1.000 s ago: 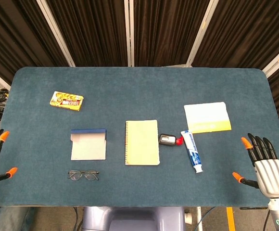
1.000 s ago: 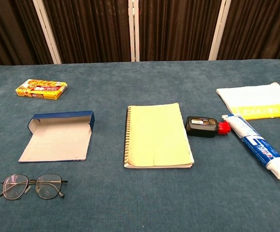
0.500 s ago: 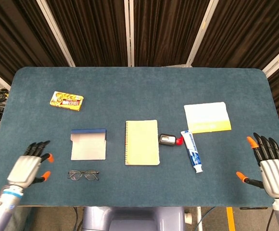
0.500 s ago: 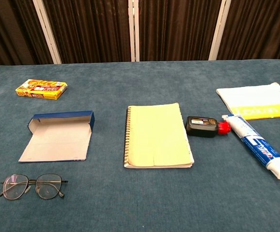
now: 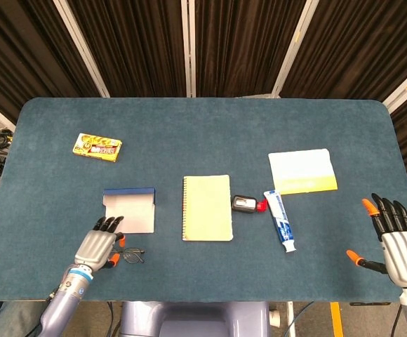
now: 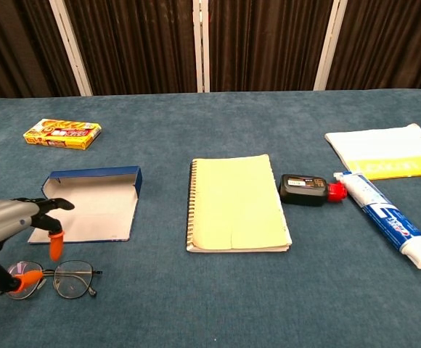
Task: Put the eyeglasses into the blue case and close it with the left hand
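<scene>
A blue cloth covers the desk (image 5: pixel 203 126), and dark pleated curtains (image 5: pixel 238 42) with pale vertical rails hang behind it. The glasses (image 6: pixel 58 279) lie near the front edge on the left, just in front of the open blue case (image 6: pixel 87 206). The left hand (image 5: pixel 98 247) is down at table level around them, fingers (image 6: pixel 51 235) apart and holding nothing. The right hand (image 5: pixel 396 246) waits at the right edge — fingers spread, empty. A notebook (image 5: pixel 207 208) lies mid-desk.

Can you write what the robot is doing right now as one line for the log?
left hand: around eyeglasses, not gripping | right hand: open, idle | blue case: open, empty
</scene>
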